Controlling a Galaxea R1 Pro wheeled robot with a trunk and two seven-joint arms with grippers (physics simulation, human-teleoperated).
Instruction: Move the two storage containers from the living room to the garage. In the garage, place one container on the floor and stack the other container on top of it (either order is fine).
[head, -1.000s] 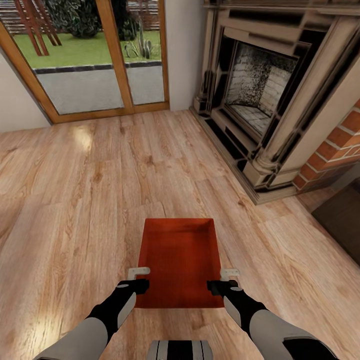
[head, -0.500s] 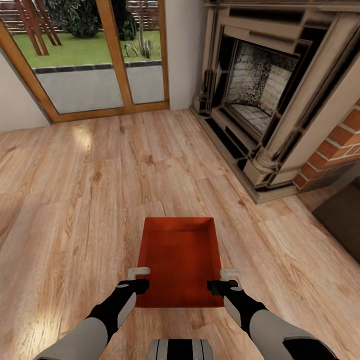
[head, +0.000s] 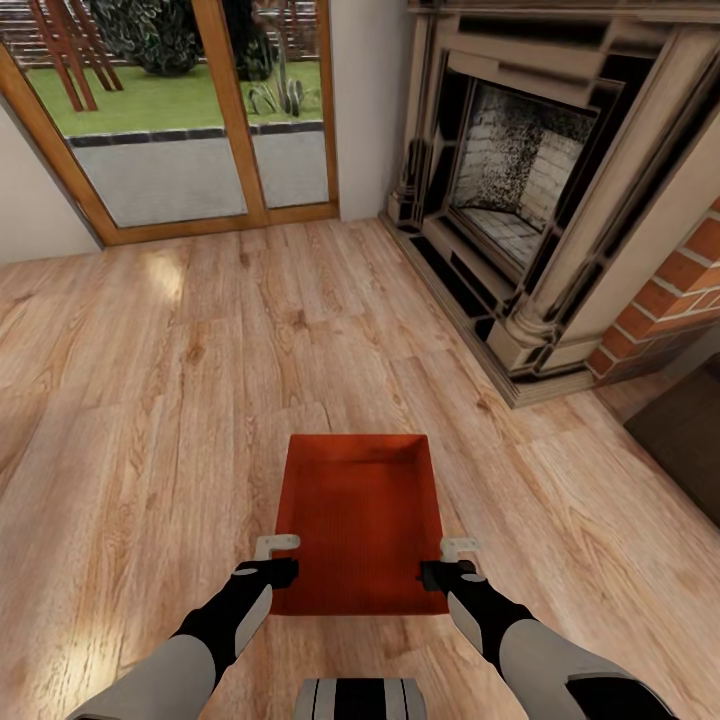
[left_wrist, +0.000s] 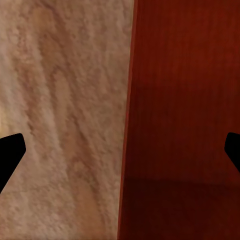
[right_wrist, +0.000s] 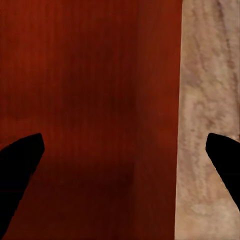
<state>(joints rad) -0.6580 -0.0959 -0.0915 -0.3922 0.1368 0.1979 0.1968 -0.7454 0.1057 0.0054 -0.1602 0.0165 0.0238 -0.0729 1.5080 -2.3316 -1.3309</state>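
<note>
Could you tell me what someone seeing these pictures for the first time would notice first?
The orange-red storage container stands out, sitting on the light wood-plank floor just ahead of the robot, with the left gripper and right gripper open astride its two side walls. Behind it to the right is the fireplace with its stone surround, and at the back left the wood-framed glass doors look onto a lawn.

no readable text, labels, brands, numbers or signs

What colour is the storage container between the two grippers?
The storage container is orange-red, seen best in the head view.
</note>
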